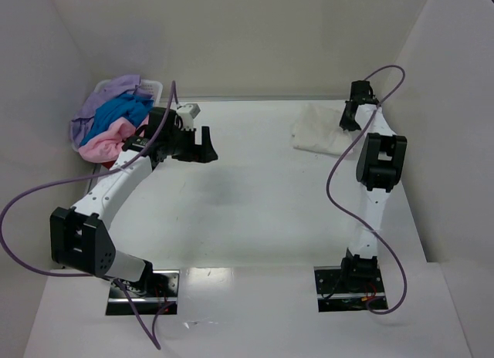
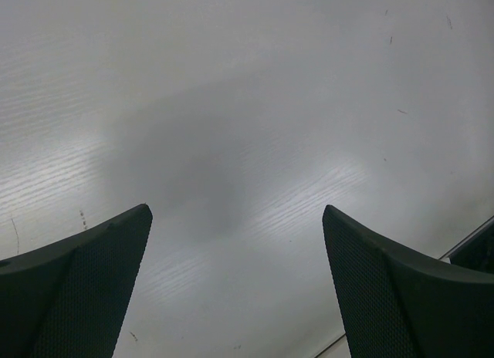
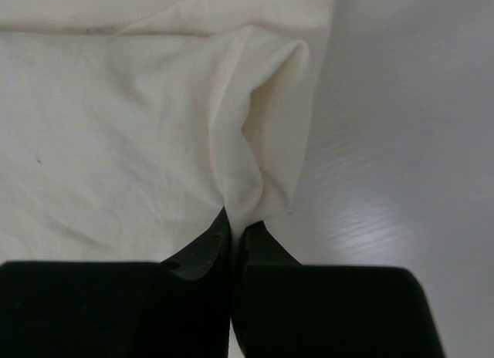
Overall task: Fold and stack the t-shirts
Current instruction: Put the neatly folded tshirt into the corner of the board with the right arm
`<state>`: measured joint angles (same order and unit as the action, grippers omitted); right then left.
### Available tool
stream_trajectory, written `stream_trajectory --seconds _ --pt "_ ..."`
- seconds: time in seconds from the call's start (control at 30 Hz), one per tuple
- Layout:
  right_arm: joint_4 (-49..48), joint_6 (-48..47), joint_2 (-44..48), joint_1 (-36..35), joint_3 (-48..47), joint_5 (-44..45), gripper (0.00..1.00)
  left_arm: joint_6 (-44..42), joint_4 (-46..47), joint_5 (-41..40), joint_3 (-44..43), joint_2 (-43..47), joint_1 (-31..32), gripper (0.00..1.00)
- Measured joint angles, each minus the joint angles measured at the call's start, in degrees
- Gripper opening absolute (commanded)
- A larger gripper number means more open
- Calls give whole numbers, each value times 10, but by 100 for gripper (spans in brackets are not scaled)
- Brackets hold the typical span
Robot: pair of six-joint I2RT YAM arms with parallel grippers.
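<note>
Our right fingers (image 3: 197, 254) are closed tight on a raised fold at the edge of the cream-white t-shirt (image 3: 116, 142), with the cloth pinched between them. The rest of that shirt spreads out wrinkled ahead of these fingers and to their left. To their right we see only the bare white surface (image 3: 401, 142).

Our left fingers (image 2: 93, 281) stand wide apart with nothing between them. They hang above the bare surface, which shows a soft shadow beneath them.

Ahead of the left fingers and off to their left sits a white basket (image 1: 151, 85), heaped with more shirts. The lilac t-shirt (image 1: 108, 96) lies farthest from the left fingers, the bright blue t-shirt (image 1: 122, 115) is in the middle, and the pale pink t-shirt (image 1: 108, 144) spills over the side nearest them. This heap is near our left fingers and well apart from our right fingers and the cream-white shirt they hold.
</note>
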<state>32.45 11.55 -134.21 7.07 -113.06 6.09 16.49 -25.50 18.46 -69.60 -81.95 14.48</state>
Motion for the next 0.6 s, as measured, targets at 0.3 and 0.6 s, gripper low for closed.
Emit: stream_trajectory --seconds 0.3,0.6 --pt "18 -55 -30 -3 -82 220 3 -14 -16 23 0 -33 -5 99" --pt "19 -68 -102 6 -98 388 58 -14 -22 44 0 -68 -5 99"
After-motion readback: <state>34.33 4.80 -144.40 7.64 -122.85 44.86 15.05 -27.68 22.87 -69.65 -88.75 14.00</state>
